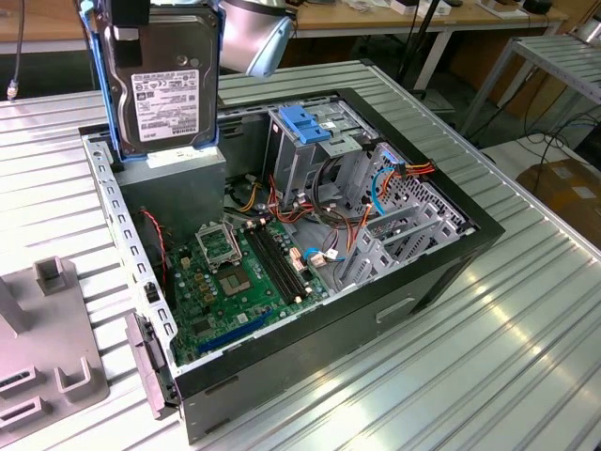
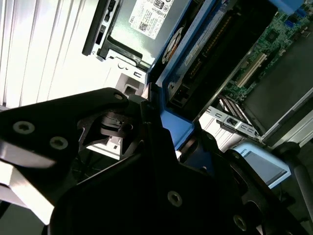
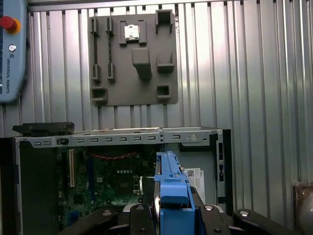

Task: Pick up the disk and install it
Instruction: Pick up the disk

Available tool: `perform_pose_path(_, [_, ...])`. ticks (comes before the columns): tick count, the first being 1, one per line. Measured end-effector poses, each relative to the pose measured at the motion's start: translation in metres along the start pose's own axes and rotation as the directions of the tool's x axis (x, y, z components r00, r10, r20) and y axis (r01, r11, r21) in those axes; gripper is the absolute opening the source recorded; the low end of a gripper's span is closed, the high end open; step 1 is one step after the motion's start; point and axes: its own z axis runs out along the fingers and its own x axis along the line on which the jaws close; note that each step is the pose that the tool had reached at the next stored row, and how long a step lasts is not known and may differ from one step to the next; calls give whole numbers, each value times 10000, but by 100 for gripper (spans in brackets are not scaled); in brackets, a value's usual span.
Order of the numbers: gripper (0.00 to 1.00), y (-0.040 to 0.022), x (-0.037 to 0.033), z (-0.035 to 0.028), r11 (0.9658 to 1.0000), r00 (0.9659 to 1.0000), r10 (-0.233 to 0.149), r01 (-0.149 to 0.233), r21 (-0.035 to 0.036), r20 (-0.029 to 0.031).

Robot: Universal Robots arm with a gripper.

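The disk hangs upright over the back corner of the open computer case, at the exterior view's upper left. Its white barcode label faces the camera and a blue bracket frames it. My gripper is shut on its top edge, mostly cut off by the picture's edge. In both wrist views the disk shows edge-on. The blue bracket sits clamped between the black fingers. Below the disk lies the grey power-supply box.
Inside the case are a green motherboard, loose cables and a grey drive cage topped by a blue latch. A grey fixture plate lies on the ribbed table beside the case. A teach pendant rests farther off.
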Motion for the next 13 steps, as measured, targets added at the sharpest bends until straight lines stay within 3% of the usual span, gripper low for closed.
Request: perform_pose_path(13, [37,-179,18,39,10000,10000,39,-39,0,-34])
